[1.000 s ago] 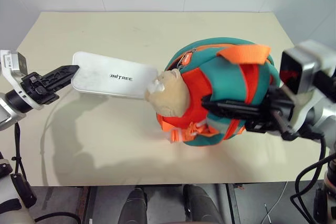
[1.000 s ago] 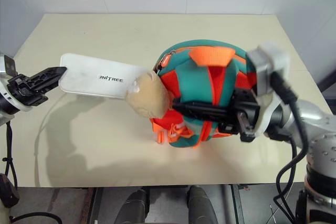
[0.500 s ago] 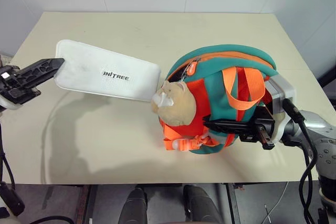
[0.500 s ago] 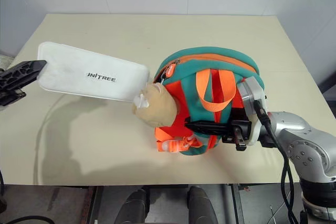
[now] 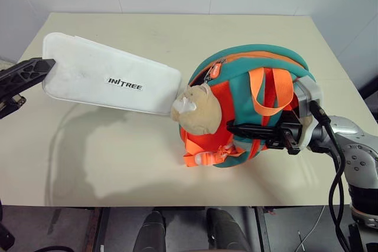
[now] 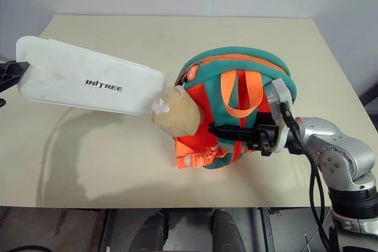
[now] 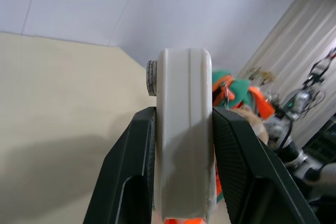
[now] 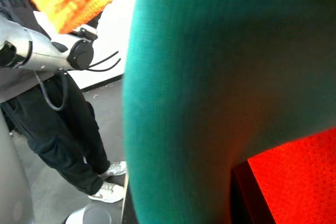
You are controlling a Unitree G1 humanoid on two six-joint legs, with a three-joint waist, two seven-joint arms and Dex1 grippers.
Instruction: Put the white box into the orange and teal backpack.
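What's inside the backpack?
Can't tell. The backpack has a narrow gap along its zipper, but nothing shows inside. The white box is outside, held by the left gripper.

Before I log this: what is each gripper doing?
Left gripper: shut on the white box.
Right gripper: shut on the orange and teal backpack.
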